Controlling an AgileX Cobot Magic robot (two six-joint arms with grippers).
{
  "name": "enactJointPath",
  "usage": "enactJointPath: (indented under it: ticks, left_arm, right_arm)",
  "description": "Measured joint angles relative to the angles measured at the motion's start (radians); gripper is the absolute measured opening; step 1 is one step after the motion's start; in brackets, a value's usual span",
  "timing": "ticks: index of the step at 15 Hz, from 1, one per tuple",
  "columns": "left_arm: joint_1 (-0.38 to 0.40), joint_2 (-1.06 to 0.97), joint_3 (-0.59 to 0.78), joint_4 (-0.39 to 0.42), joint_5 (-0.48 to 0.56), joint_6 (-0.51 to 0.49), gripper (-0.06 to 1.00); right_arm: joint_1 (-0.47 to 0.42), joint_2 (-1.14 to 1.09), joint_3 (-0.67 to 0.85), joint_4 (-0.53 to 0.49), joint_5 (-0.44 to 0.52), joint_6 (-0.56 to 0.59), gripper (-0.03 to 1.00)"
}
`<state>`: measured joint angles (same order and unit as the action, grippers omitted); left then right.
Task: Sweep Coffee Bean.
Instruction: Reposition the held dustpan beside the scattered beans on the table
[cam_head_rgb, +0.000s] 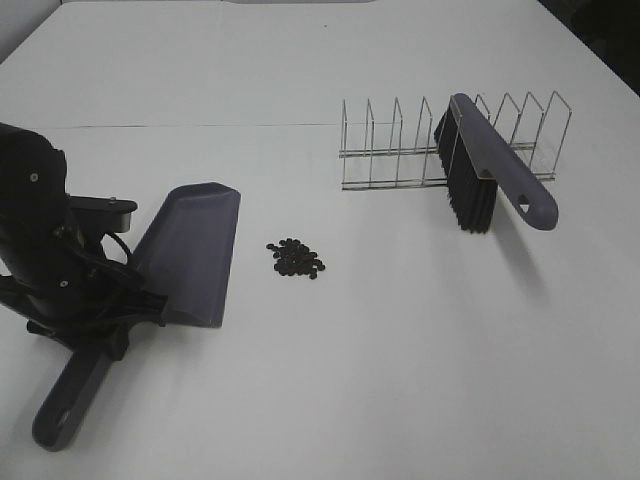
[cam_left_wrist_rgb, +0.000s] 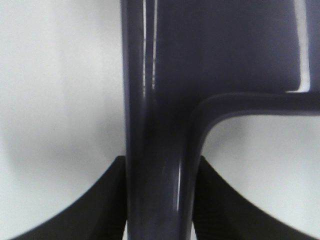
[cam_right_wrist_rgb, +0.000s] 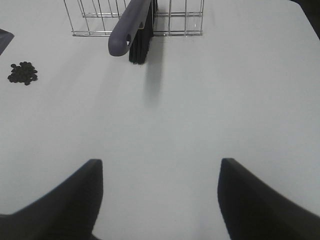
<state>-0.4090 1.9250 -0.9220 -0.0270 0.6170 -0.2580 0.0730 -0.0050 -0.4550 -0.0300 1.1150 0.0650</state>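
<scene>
The coffee beans (cam_head_rgb: 296, 259) lie in a small dark cluster on the white table, just right of the dustpan's open lip. The purple-grey dustpan (cam_head_rgb: 190, 255) rests flat on the table with its handle (cam_head_rgb: 65, 415) pointing toward the near left. My left gripper (cam_head_rgb: 108, 340) is shut on that handle, and in the left wrist view the fingers (cam_left_wrist_rgb: 112, 205) press both of its sides (cam_left_wrist_rgb: 160, 150). My right gripper (cam_right_wrist_rgb: 160, 200) is open and empty above bare table. The beans (cam_right_wrist_rgb: 22, 73) and the brush (cam_right_wrist_rgb: 131, 27) lie far ahead of it.
A brush with a purple-grey handle (cam_head_rgb: 500, 165) and black bristles (cam_head_rgb: 468, 195) leans in a wire rack (cam_head_rgb: 385, 150) at the back right. The rack also shows in the right wrist view (cam_right_wrist_rgb: 95, 22). A seam in the table covering (cam_head_rgb: 200, 125) runs behind the dustpan.
</scene>
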Motion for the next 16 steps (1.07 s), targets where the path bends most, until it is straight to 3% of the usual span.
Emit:
enactJointPath:
  ticks: [7, 16]
  left_arm:
    - [-0.014, 0.009, -0.073, 0.027, 0.047, 0.011, 0.31]
    - [-0.014, 0.056, -0.087, 0.058, 0.012, 0.001, 0.31]
  right_arm:
    - [0.000, 0.000, 0.000, 0.000, 0.000, 0.000, 0.57]
    - [0.000, 0.000, 0.000, 0.000, 0.000, 0.000, 0.57]
